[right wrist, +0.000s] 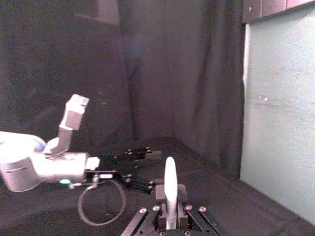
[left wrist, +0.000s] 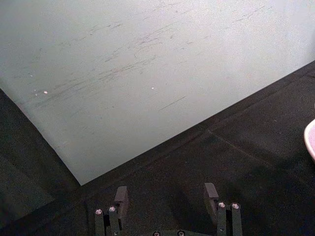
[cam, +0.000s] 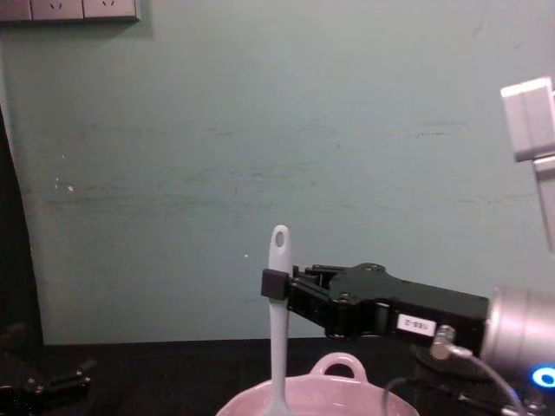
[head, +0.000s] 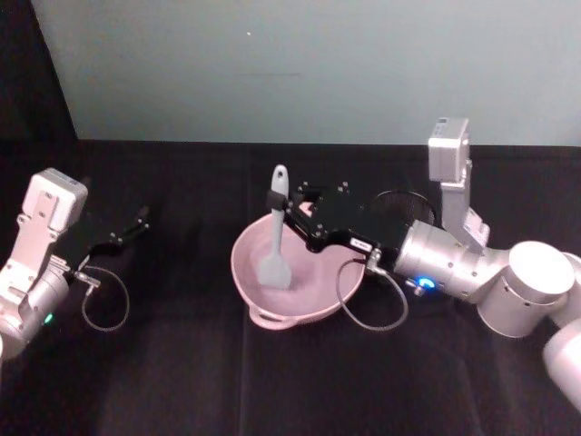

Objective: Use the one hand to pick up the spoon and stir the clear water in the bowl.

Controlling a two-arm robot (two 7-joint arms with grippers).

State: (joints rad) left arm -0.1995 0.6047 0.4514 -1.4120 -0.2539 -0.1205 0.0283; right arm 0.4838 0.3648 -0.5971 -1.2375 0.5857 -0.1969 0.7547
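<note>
Gripping the white spoon (head: 275, 238) high on its handle, the right gripper (head: 289, 207) reaches in from the right with its fingers clamped on the shaft; the spoon stands nearly upright, its flat head down inside the pale pink bowl (head: 238, 272); the bowl rests at the centre of the black cloth (head: 182, 381); the left gripper (head: 136, 221) sits parked well to the left, apart from the bowl, its fingers (left wrist: 121, 196) spread wide with nothing between them.

Black-draped table (head: 182, 381) bears the pink bowl (head: 300, 312); perhaps a mesh cup (head: 404, 196) behind.
</note>
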